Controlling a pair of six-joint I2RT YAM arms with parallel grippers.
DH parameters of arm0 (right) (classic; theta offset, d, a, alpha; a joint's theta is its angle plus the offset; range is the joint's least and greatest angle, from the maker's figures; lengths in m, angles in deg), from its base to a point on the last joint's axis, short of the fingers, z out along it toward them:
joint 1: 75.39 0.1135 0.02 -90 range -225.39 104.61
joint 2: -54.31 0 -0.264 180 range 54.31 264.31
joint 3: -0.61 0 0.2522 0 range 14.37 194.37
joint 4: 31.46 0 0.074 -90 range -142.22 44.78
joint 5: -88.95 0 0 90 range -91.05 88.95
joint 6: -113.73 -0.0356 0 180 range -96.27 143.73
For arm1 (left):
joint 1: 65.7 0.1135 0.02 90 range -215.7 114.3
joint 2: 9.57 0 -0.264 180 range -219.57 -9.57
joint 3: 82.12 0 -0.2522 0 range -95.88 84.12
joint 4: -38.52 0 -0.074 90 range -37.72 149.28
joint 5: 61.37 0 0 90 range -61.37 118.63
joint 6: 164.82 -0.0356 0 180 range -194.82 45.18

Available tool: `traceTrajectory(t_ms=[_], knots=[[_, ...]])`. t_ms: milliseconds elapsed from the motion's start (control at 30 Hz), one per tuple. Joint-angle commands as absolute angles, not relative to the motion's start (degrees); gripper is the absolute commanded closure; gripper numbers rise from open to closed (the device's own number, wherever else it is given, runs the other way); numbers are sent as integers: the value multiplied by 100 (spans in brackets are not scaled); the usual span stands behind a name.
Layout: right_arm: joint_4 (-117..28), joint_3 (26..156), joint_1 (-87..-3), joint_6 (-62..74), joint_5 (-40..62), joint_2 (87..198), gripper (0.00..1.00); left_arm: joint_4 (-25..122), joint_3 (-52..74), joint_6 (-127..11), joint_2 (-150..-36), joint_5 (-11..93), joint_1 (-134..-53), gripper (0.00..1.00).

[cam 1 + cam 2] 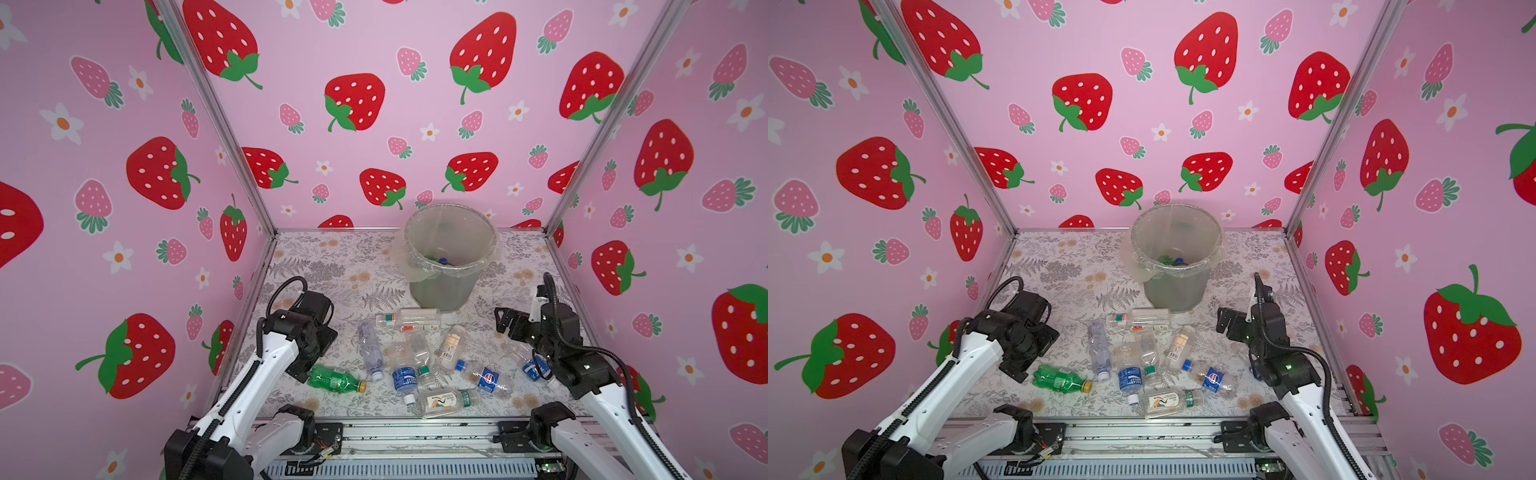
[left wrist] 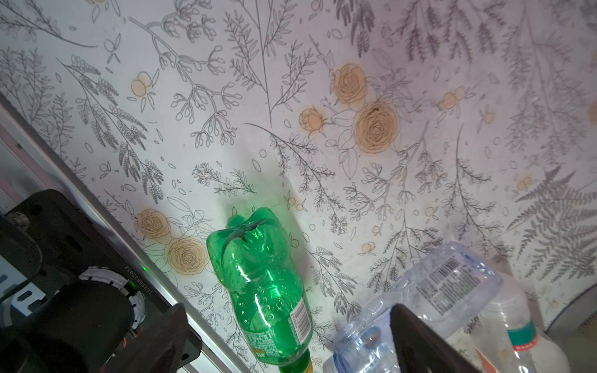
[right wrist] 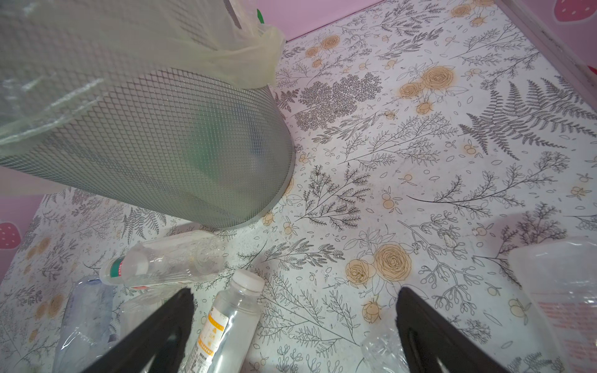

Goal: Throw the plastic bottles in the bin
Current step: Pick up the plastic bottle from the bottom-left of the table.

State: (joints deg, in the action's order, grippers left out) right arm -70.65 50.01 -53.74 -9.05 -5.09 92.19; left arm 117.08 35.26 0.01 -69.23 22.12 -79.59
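We see both jaws wide apart, empty: left gripper (image 2: 287, 310) by the green bottle (image 1: 334, 378), right gripper (image 3: 295, 290) near the bin (image 1: 444, 286), other bottles (image 1: 405, 378) scattered between.

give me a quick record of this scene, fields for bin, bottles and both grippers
bin: grey mesh bin, upright at the back of the table, lined with a clear bag
inside bin: something green and a blue cap show
on table: roughly ten plastic bottles lying in front of the bin
left gripper: open, empty, near the green bottle
right gripper: open, empty, near the orange-label bottle
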Motion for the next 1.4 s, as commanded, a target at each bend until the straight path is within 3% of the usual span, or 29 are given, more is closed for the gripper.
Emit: traceTrajectory(t_ms=[0,233,700,800,967,1100,1367], knots=[[-7185,5083,-5351,-792,-536,9225,1,11611,3842,349,-6639,2331,-7981,1],[-7102,5110,-5351,-791,-470,9250,1,10677,4620,118,-6578,2879,-8036,1],[-7036,5015,-5351,-836,-446,9060,1,10054,5400,108,-6600,2773,-8056,3],[-7031,5015,-5351,-827,-450,9045,1,10015,5531,116,-6595,2687,-8061,6],[-6961,4950,-5350,-844,-453,9025,1,9749,5807,207,-6610,2757,-8061,21],[-6965,4949,-5350,-843,-421,9043,1,9729,5805,200,-6709,2705,-8065,24],[-7070,4961,-5350,-844,-437,9001,1,9757,5708,65,-6685,2581,-8064,41]])
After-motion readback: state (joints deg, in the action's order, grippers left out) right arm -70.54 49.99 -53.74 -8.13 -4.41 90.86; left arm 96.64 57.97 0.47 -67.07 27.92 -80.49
